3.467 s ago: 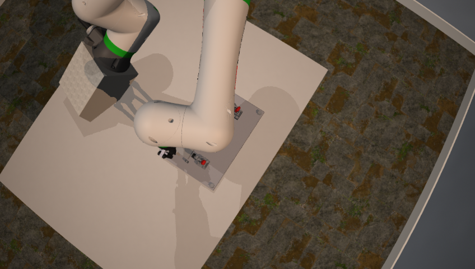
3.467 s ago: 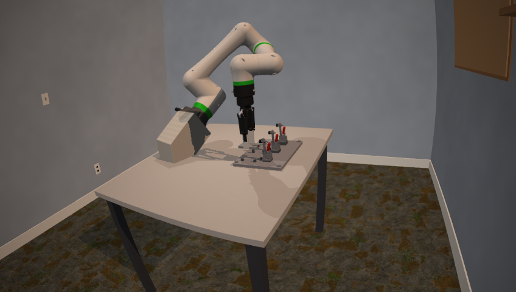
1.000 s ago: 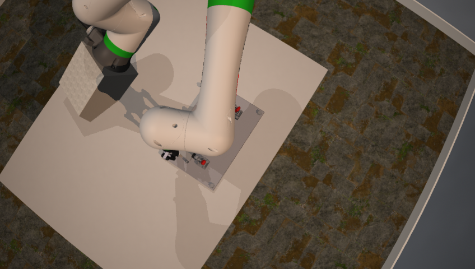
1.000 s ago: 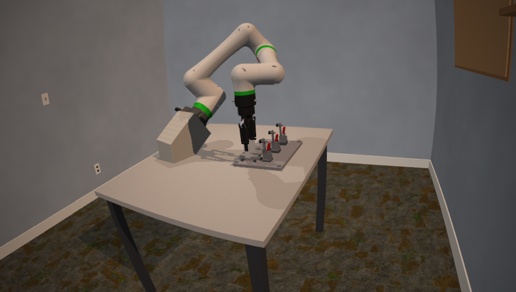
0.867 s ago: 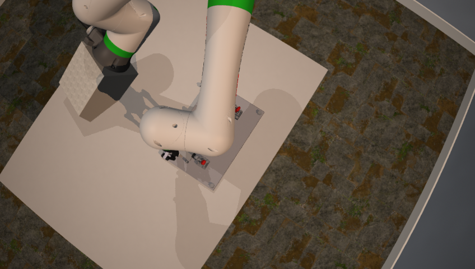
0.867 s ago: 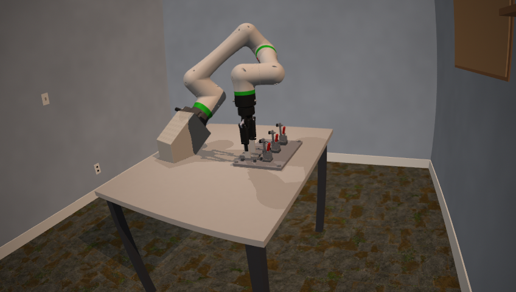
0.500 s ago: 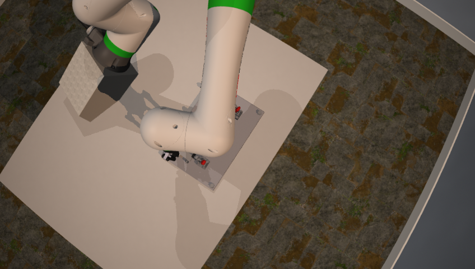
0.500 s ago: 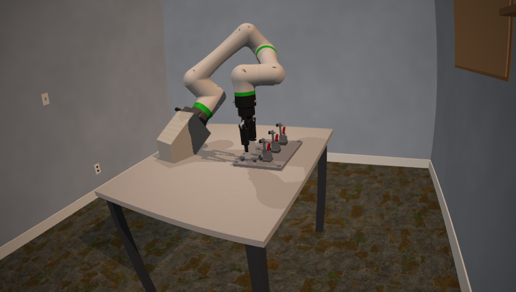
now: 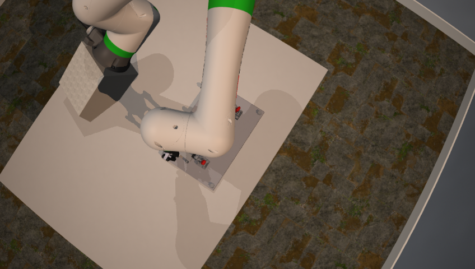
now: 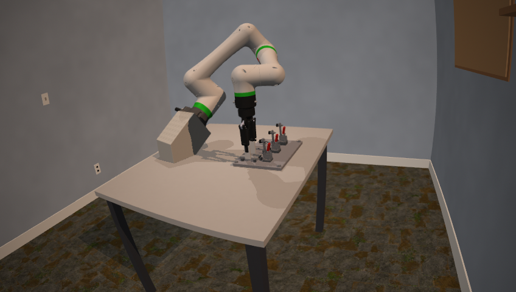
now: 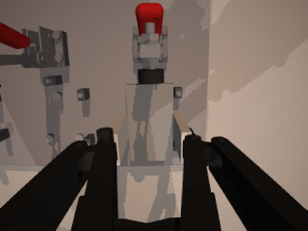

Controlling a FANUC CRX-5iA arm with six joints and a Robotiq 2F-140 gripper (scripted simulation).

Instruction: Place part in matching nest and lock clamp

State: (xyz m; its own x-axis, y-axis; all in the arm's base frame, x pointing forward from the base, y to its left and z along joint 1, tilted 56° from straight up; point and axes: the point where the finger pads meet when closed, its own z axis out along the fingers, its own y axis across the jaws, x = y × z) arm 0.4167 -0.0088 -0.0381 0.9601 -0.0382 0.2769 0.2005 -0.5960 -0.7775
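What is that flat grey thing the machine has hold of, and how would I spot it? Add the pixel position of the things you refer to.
On the pale table (image 9: 99, 173) (image 10: 195, 188) (image 11: 260, 120), find the grey base plate (image 9: 246, 125) (image 10: 288, 153) (image 11: 106, 29). Above its near end is the black gripper (image 9: 170, 155) (image 10: 249, 151) (image 11: 150, 123). Between its fingers is a smooth grey oblong block (image 11: 149, 115), far bigger than the little studs nearby.
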